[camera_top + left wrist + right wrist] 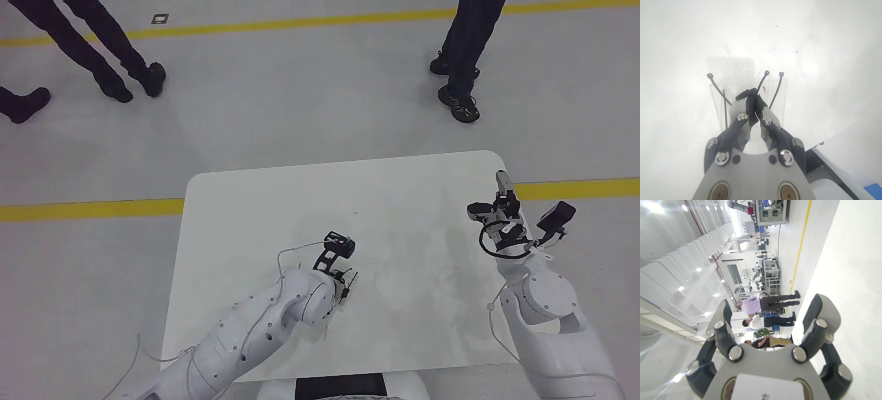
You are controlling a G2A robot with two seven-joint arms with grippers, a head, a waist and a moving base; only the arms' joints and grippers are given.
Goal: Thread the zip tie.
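Observation:
My left gripper [754, 95] is shut on the strap of a black zip tie [762, 80], whose head points away from the fingertips just above the white table [400, 190]. Two more black zip ties [777, 88] [716, 86] lie on either side, and a further one [725, 109] sits partly behind the fingers. All rest on a clear plastic bag [780, 113]. In the top view the left gripper [342, 283] is near the table's middle front. My right gripper [772, 309] is open and holds nothing; it is raised at the table's right edge [503, 198], turned toward the room.
The table's right edge and front edge are close to the arms. Small dark scuffs [726, 48] mark the surface beyond the bag. People stand on the floor well behind the table, away from the task's things.

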